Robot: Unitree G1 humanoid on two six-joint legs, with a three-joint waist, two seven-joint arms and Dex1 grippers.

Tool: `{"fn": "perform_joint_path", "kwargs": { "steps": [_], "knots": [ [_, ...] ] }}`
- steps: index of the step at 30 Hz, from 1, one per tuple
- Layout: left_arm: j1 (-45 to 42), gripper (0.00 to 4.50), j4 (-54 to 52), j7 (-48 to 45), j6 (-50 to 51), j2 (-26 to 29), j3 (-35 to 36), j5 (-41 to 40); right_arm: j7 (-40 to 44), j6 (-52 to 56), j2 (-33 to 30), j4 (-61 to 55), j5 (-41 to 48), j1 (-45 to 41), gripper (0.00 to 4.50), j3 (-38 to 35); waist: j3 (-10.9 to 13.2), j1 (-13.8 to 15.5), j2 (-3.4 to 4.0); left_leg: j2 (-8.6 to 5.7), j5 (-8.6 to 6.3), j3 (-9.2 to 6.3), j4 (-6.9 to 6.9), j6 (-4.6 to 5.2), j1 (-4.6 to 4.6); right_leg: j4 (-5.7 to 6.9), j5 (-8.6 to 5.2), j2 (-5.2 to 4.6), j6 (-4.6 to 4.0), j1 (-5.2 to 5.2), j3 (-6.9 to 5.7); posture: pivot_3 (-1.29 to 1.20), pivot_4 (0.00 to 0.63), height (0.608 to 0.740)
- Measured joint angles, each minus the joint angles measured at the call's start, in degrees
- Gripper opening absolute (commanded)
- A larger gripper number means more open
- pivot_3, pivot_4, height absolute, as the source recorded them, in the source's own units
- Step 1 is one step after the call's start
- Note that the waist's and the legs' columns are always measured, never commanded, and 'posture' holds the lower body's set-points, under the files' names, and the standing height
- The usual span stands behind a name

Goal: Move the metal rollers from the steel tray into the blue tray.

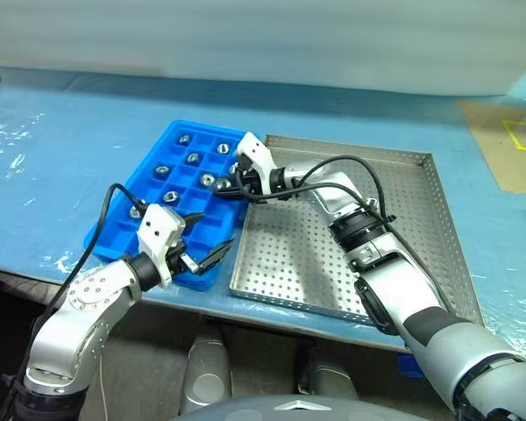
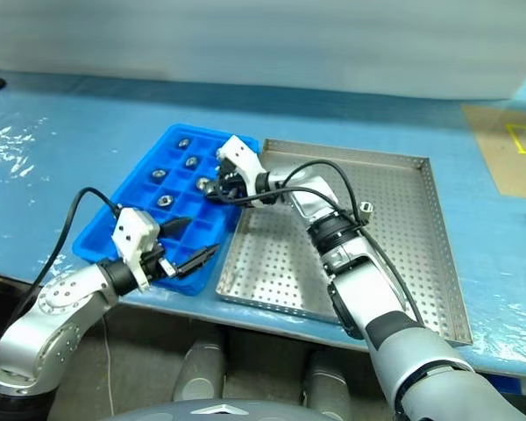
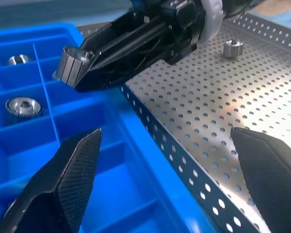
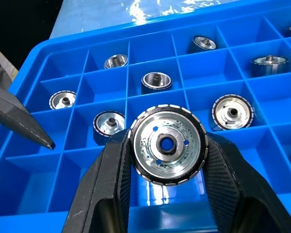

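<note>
My right gripper [image 1: 231,181] is shut on one of the metal rollers [image 4: 167,144], a shiny ring with a dark centre hole. It holds the roller above the compartments of the blue tray [image 1: 177,130], near that tray's right side. Several rollers [image 4: 156,80] lie in separate compartments there. One roller [image 2: 366,209] stands on the perforated floor of the steel tray [image 1: 421,189], beside my right forearm. My left gripper [image 1: 212,237] is open and holds nothing, over the blue tray's front right corner, where it meets the steel tray's rim.
Both trays lie side by side on a table with a glossy blue cover [image 1: 61,158]. A brown sheet with yellow tape [image 1: 508,149] lies at the far right. The table's front edge runs just below the trays. Black cables loop off both wrists.
</note>
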Motion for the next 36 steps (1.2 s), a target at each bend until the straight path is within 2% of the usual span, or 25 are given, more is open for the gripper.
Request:
{"fn": "perform_joint_path", "kwargs": {
  "steps": [11, 19, 24, 28, 36],
  "knots": [
    [1.12, 4.5, -2.11, 1.86, 0.64, 0.97, 0.26, -1.02, 0.71, -2.21, 1.12, 4.49, -3.38, -1.03, 1.66, 0.51, 0.01, 2.02, 0.01, 0.0, 0.0, -0.03, -0.03, -0.01, -0.05, 0.0, 0.0, 0.0, 0.0, -0.05, 0.04, 0.5, 0.15, 0.74],
    [0.09, 4.5, -2.11, 2.19, 1.39, 1.01, 0.07, -1.26, 0.19, -3.63, 0.7, 4.56, -6.36, -0.8, 4.36, 0.62, 0.01, 2.83, 0.02, 0.0, 0.0, -0.03, -0.03, -0.01, -0.04, 0.02, -0.01, 0.01, 0.01, -0.06, 0.09, 0.49, 0.15, 0.74],
    [-1.03, 4.5, -1.91, 2.13, 1.4, 1.04, -0.27, -1.28, -0.33, -3.79, 0.22, 4.79, -6.67, -0.52, 4.44, -0.06, 0.01, 2.81, 0.02, 0.0, 0.0, -0.03, -0.03, -0.01, -0.04, 0.03, -0.01, 0.01, 0.01, -0.07, 0.09, 0.45, 0.15, 0.74],
    [-3.52, 4.5, -0.27, 1.62, 1.07, 0.64, -1.31, -1.33, -2.61, -5.02, -0.33, 4.95, -6.17, -0.57, 4.44, -3.53, 0.01, 2.66, 0.02, 0.0, 0.02, -0.03, 0.03, -0.04, -0.04, 0.06, 0.0, 0.01, 0.01, -0.06, 0.1, 0.4, 0.15, 0.74],
    [-11.93, 4.5, 9.96, -3.32, -2.86, 0.02, -5.97, -0.32, -10.05, -5.24, -6.24, 4.76, -6.05, 0.23, 4.44, -10.05, 0.0, 1.58, 0.02, -0.01, 0.19, -0.01, 0.15, -0.32, -0.03, 0.15, 0.02, 0.01, 0.02, -0.01, 0.08, 0.2, 0.15, 0.74]
  ]
}}
